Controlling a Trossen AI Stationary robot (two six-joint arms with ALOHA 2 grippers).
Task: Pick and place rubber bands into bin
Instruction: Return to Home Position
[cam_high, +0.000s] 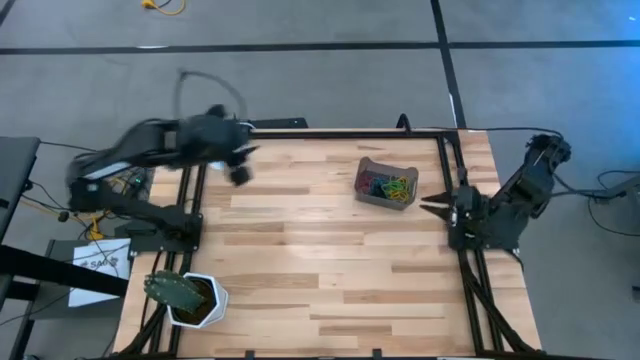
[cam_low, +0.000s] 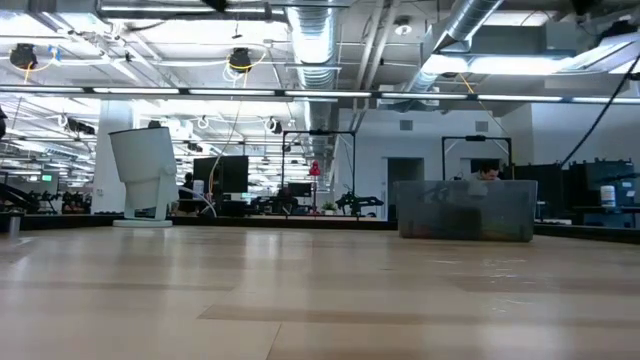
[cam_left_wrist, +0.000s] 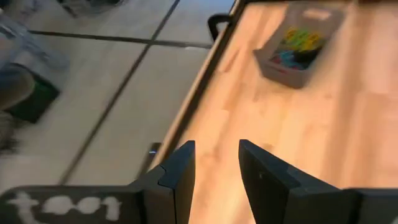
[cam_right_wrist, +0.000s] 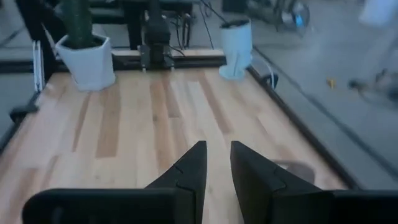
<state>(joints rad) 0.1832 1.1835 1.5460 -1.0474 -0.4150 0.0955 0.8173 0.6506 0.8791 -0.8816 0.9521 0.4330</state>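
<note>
Overhead, we see the bin (cam_high: 384, 163) on the wooden table (cam_high: 300, 270), in its far right part and clear of both arms. Its long axis runs roughly left to right across the table and is a little skewed, so the right short end sits slightly nearer the front edge than the left one. That right end faces the right gripper (cam_high: 432, 207), and the open top faces straight up. The rubber bands (cam_high: 386, 186) lie heaped inside the bin in a tangle of green, yellow, red and blue. We cannot make out which way any single loop lies, and we find none loose on the boards. In the low view the bin (cam_low: 465, 212) stands flat on the table and shows us one long wall. The left gripper (cam_high: 240, 170) hangs above the table near the far left corner, well apart from the bin. In the left wrist view its fingers (cam_left_wrist: 180, 168) stand a narrow gap apart with nothing between them, and the bin (cam_left_wrist: 283, 67) with its bands (cam_left_wrist: 297, 43) lies farther along the table ahead. The right gripper waits at the table's right edge, near the bin's right end but not touching it. Its fingers (cam_right_wrist: 189, 165) are also parted by a slim gap and hold nothing. A white pot (cam_high: 192, 312) with a green plant stands at the near left corner.
</note>
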